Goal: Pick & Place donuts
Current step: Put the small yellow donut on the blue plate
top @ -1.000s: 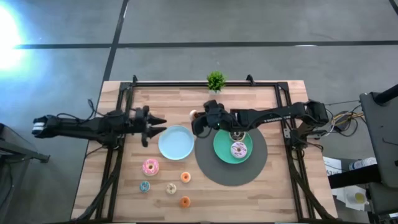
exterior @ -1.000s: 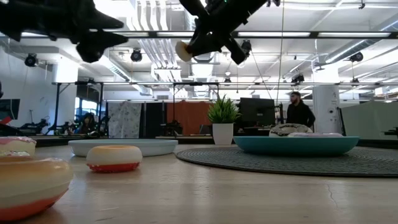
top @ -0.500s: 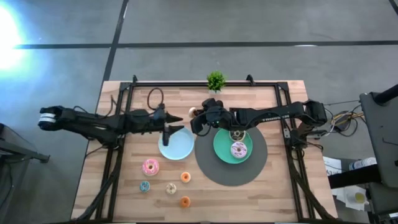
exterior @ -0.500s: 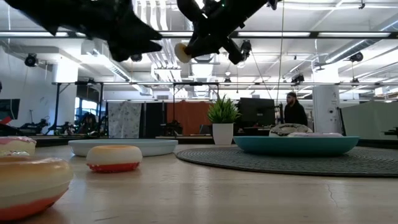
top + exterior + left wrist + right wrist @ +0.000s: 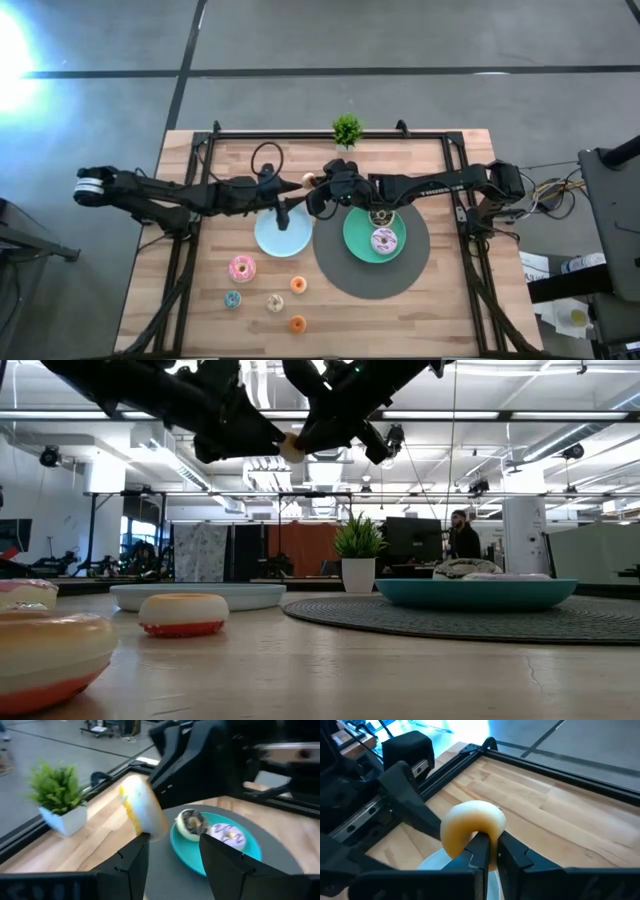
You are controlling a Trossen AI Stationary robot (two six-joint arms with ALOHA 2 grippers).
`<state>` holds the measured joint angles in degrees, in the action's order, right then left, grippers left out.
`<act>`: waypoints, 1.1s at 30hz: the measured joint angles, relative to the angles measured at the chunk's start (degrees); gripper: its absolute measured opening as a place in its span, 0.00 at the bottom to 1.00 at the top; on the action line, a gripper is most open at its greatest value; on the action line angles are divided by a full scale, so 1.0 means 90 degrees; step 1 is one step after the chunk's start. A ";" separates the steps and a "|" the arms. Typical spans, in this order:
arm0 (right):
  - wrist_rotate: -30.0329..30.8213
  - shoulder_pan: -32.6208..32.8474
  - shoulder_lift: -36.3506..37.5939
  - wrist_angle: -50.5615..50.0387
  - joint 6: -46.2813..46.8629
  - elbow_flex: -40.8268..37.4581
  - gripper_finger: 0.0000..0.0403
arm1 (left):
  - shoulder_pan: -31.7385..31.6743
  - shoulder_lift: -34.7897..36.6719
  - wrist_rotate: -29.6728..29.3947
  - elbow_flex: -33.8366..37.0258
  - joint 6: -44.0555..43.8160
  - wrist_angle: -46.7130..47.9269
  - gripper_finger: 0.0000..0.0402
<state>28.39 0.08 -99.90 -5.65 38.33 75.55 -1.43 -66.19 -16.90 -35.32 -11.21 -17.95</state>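
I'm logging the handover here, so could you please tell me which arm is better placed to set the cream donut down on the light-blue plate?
Probably the left. The right gripper holds the cream donut aloft; the open left gripper is closing on it above the light-blue plate.

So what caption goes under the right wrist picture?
Right gripper pinches a cream donut above the wooden table.
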 joint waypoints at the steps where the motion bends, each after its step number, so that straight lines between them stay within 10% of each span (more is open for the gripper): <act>1: 0.0026 0.0000 0.0000 -0.0004 -0.0002 0.0000 0.04 | 0.0000 -0.0005 -0.0096 0.0001 -0.0026 -0.0001 0.38; 33: -0.0138 0.0037 -0.0070 0.0238 0.0148 0.0000 0.04 | -0.0168 -0.0005 -0.0253 0.0006 -0.0696 -0.0171 0.38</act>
<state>27.15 0.41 -100.53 -3.51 39.66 75.55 -2.95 -66.24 -19.18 -35.27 -17.47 -19.49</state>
